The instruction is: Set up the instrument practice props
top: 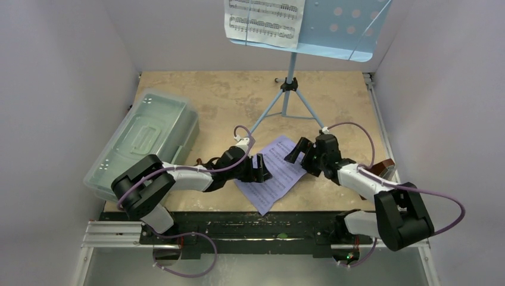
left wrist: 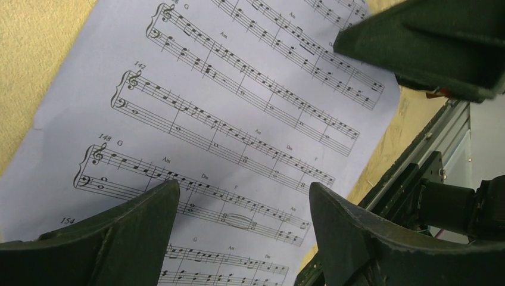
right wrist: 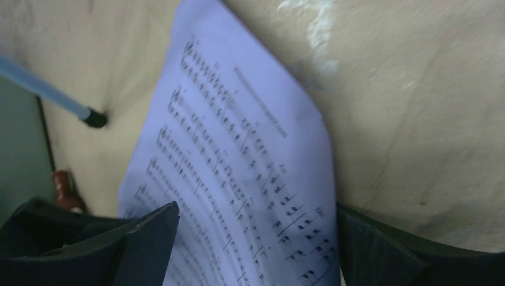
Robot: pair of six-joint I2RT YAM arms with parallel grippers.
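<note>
A lilac sheet-music page [top: 279,179] lies flat on the table near the front edge. My left gripper [top: 262,169] hovers open over its left part, and the page [left wrist: 238,119] fills the gap between the fingers [left wrist: 241,205]. My right gripper [top: 296,152] is open over the page's right edge [right wrist: 238,149], with the page's right part between its fingers [right wrist: 256,238]. The light-blue music stand [top: 290,83] stands at the back, a white page [top: 265,21] resting on its perforated desk [top: 339,30]. A small brown object [top: 386,168], perhaps the metronome, is mostly hidden behind the right arm.
A large clear lidded box [top: 143,140] lies at the table's left edge. The stand's tripod legs [top: 268,116] spread toward the page, one foot [right wrist: 94,118] close to it. A small brown piece [right wrist: 62,185] sits by the left arm. White walls enclose the table [top: 339,107].
</note>
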